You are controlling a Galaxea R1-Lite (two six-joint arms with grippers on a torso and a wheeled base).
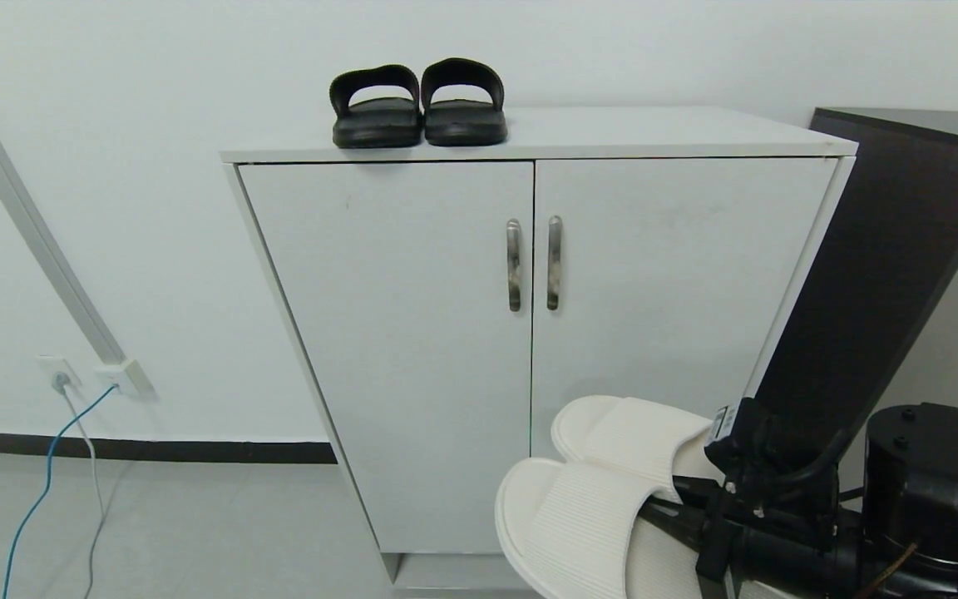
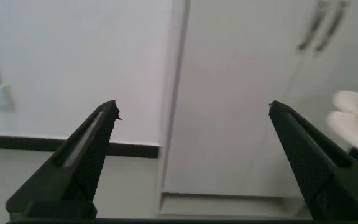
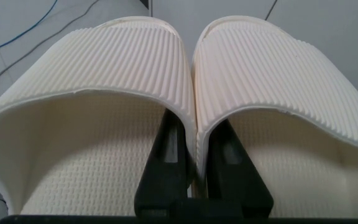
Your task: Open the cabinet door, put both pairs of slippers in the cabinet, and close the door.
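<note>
A white two-door cabinet [image 1: 412,349] stands against the wall with both doors shut; its two metal handles [image 1: 514,264] meet at the middle. A pair of black slippers [image 1: 417,104] rests on the cabinet top near its left front edge. My right gripper [image 3: 194,163] is shut on a pair of white slippers [image 1: 604,491], pinching their inner sides together, low in front of the right door. My left gripper [image 2: 192,112] hangs open with nothing between its fingers, facing the cabinet's lower left corner [image 2: 173,155]; the white slippers [image 2: 356,115] show off to one side.
A dark cabinet [image 1: 886,274] stands right beside the white one. On the left wall are sockets [image 1: 59,374] with a blue and a grey cable [image 1: 46,482] trailing onto the grey tiled floor. A grey conduit [image 1: 22,208] runs diagonally up the wall.
</note>
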